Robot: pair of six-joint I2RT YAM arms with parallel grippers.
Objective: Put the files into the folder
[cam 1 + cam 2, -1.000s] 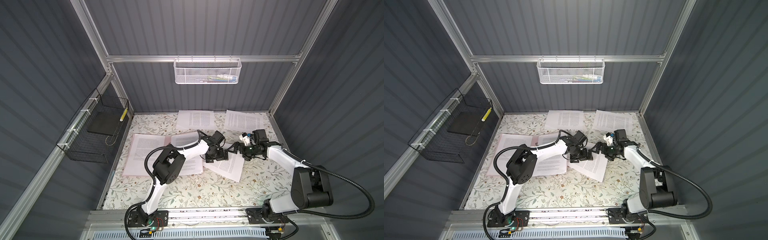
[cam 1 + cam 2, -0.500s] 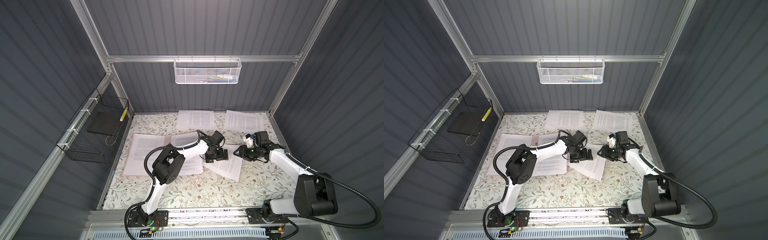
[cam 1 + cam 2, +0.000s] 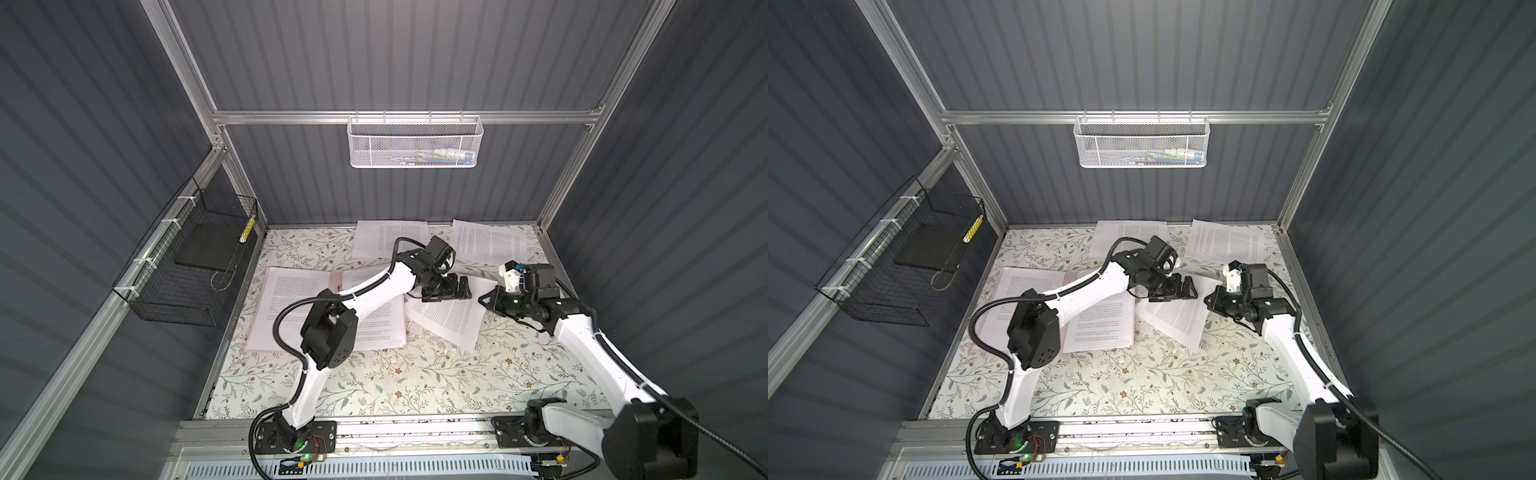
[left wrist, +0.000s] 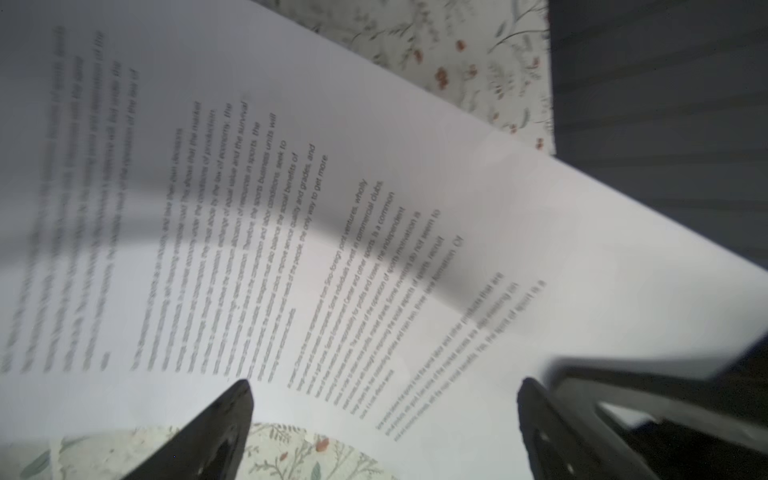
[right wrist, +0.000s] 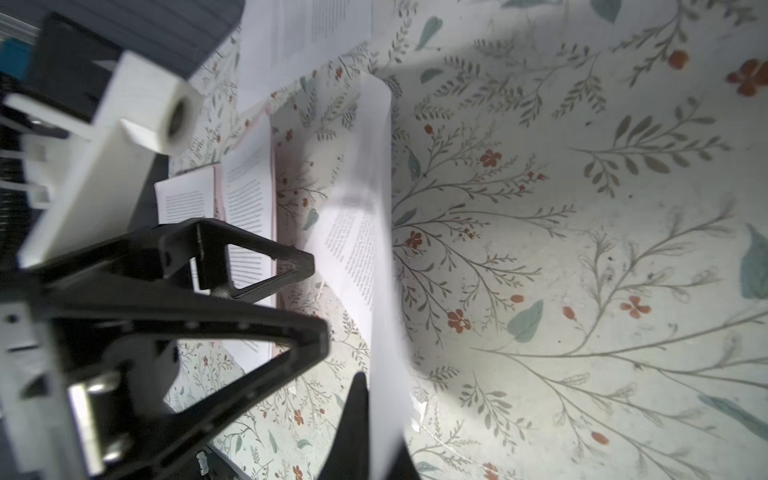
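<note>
The right gripper (image 3: pixel 483 297) has its jaws clamped on the right edge of a white printed paper sheet (image 3: pixel 449 322), which lies askew at the middle of the floral-patterned tabletop (image 3: pixel 415 374). In the right wrist view that edge curls up off the surface. The left gripper (image 3: pixel 455 287) sits over the sheet's far corner, jaws wide and holding nothing. A pale pink card folder (image 3: pixel 334 277) lies open on the left, just beside the sheet, with two printed pages (image 3: pixel 291 307) on it. Two more white sheets (image 3: pixel 490 245) lie flat by the back wall.
</note>
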